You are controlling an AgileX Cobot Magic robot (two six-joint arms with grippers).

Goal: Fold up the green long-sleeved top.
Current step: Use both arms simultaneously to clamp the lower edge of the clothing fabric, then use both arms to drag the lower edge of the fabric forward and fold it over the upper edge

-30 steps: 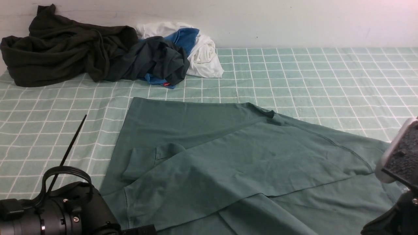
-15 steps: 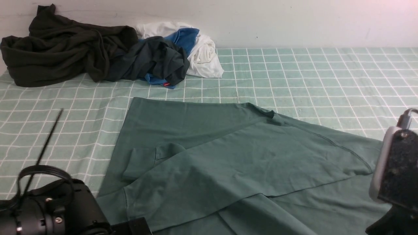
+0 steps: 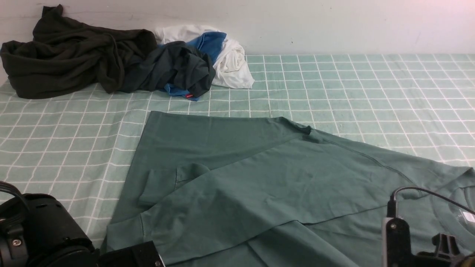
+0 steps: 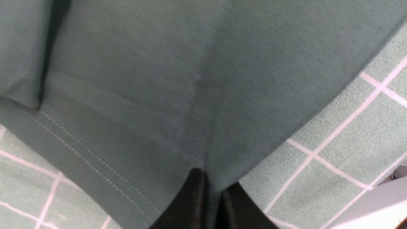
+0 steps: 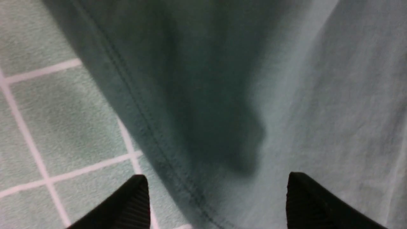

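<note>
Left gripper, clamped on the green long-sleeved top; right gripper, jaws apart over its stitched edge.

Top on checked cloth; dark garment behind, left.

Rumpled green long-sleeved top, partly folded

Dark garments, blue cloth, white cloth bunched by wall
</note>
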